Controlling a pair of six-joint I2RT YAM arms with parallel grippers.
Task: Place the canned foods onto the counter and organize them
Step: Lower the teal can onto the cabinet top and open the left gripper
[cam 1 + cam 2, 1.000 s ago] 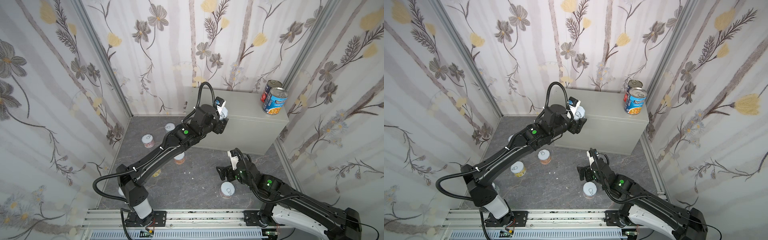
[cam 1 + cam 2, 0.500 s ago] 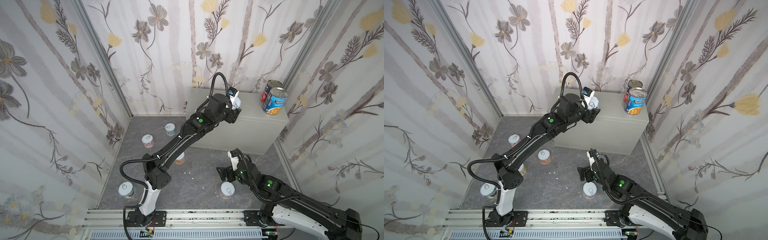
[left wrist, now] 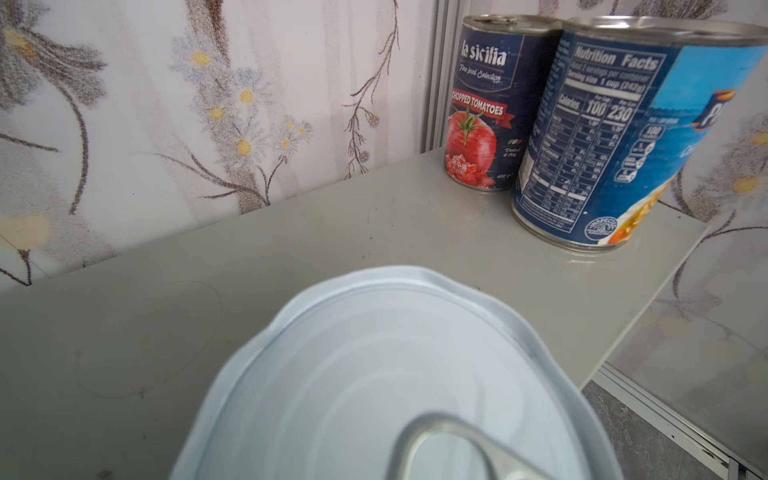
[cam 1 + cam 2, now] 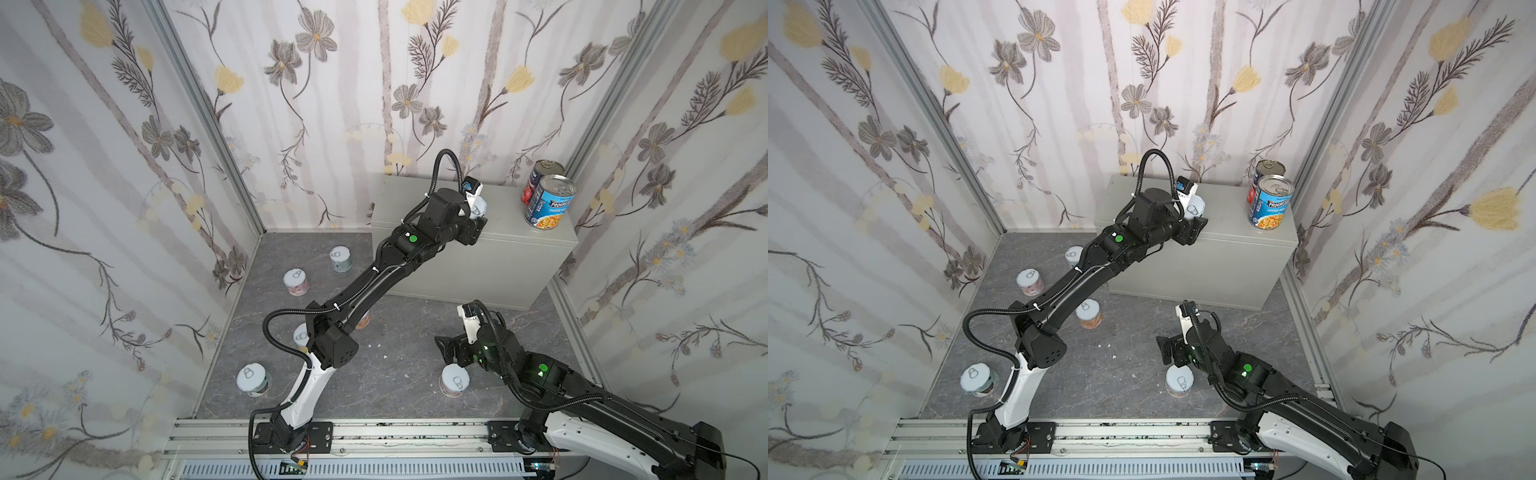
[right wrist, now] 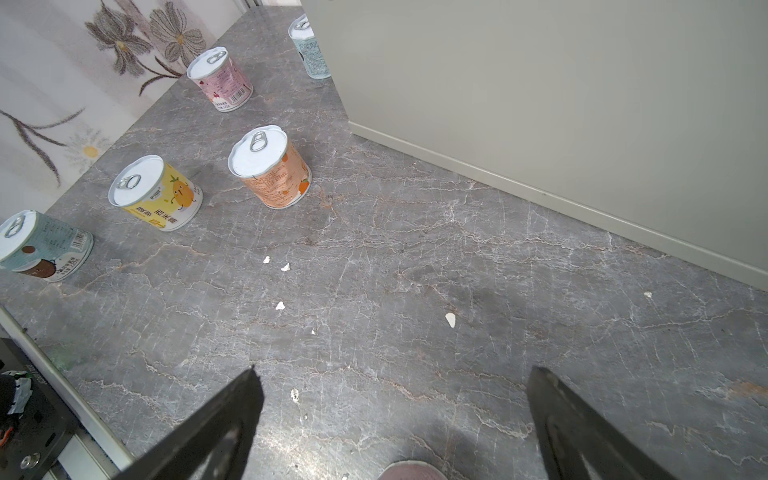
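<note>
My left gripper (image 4: 478, 208) reaches over the light-grey counter (image 4: 511, 245), shut on a short pull-tab can (image 4: 1196, 206) whose white lid (image 3: 374, 374) fills the left wrist view and hides the jaws. Whether the can rests on the top I cannot tell. At the counter's far right corner stand a blue soup can (image 4: 548, 203) and a navy-and-red tomato can (image 3: 484, 104). My right gripper (image 5: 395, 370) hangs open and empty low over the floor, just beyond a pink-labelled can (image 4: 455, 380).
On the dark marbled floor stand a teal can (image 5: 309, 50), a pink can (image 5: 220, 81), an orange can (image 5: 270, 166), a yellow can (image 5: 156, 193) and another teal can (image 5: 41, 245). Flowered walls close in three sides. The arm bases sit on the front rail (image 4: 374, 432).
The left arm carried its can from the counter's left front edge rightward over the top, towards the tall cans. The right arm has stayed still.
</note>
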